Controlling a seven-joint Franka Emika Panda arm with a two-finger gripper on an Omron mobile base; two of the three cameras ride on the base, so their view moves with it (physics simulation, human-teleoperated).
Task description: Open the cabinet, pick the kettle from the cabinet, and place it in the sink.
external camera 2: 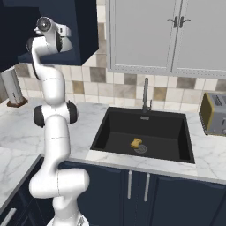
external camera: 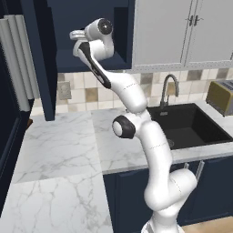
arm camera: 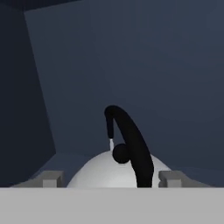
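Note:
The navy cabinet (external camera: 86, 22) stands open, its door (external camera: 43, 63) swung out to the left. My arm reaches up into it, wrist (external camera: 98, 34) at the opening. In the hand view the white-silver kettle (arm camera: 94, 173) sits right in front of the hand, on the cabinet floor. Its black arched handle (arm camera: 131, 142) rises between my fingertips (arm camera: 52, 178). My gripper (arm camera: 112, 179) is open, one finger on each side of the handle and apart from it. The black sink (external camera 2: 145, 128) lies below and to the right, on the marble counter.
A steel gooseneck faucet (external camera 2: 145, 95) stands behind the sink, and a yellow sponge (external camera 2: 137, 142) lies in the basin. A toaster (external camera 2: 215, 114) sits at the right. Light grey cabinets (external camera 2: 176, 35) hang above the sink. A tall navy unit with grey bar handles (external camera: 16, 59) stands at the left.

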